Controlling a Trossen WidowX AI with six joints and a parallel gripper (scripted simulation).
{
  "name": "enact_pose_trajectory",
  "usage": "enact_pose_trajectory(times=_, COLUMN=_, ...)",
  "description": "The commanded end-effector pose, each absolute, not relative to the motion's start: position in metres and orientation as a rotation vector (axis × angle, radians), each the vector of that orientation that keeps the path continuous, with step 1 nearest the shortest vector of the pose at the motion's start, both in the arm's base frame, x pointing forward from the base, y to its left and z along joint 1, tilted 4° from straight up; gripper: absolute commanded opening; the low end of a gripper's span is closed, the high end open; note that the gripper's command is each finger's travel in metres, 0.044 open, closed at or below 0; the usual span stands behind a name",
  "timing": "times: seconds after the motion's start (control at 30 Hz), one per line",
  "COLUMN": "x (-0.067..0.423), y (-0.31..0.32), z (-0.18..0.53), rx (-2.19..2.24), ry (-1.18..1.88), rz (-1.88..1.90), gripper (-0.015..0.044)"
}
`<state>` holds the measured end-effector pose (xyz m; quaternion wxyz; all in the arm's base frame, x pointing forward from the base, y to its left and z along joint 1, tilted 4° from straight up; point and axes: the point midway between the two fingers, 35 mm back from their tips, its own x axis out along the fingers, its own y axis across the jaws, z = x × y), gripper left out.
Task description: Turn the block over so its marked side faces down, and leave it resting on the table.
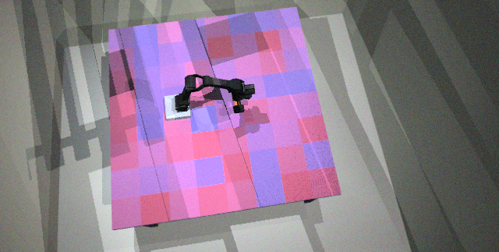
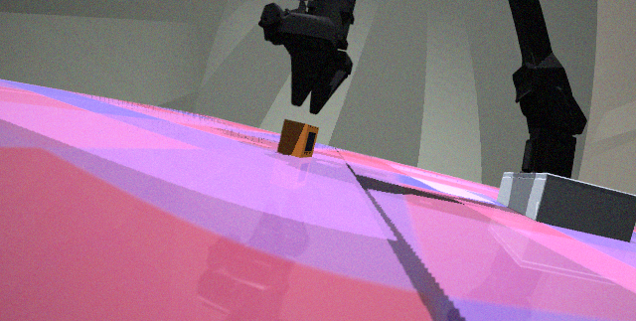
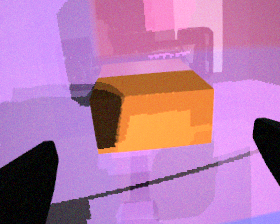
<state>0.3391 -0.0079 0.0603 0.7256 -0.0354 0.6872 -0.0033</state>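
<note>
One small orange rigid block, likely light, invites a pinch across its plain sides by the black gripper, jaws spread and empty.

Top view: high overhead, far off, taking in the whole table and the arm. Exterior view: low, near table level, close, looking across at the block and the base. Wrist view: behind the jaws, looking down, very near the same block.
</note>
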Motion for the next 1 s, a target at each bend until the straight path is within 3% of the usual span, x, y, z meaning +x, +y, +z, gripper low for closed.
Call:
enact_pose_trajectory(times=0.0, x=0.339, y=-0.009, z=0.053, rx=-0.085, ry=1.522, rz=-0.009, gripper=0.044)
enact_pose_trajectory(times=0.6, x=0.34, y=-0.011, z=0.026, rx=-0.085, ry=1.522, rz=-0.009, gripper=0.044)
enact_pose_trajectory(times=0.8, x=0.34, y=-0.011, z=0.026, rx=-0.085, ry=1.522, rz=-0.009, gripper=0.0282)
enact_pose_trajectory(times=0.97, x=0.34, y=-0.011, z=0.026, rx=-0.085, ry=1.522, rz=-0.009, gripper=0.0249)
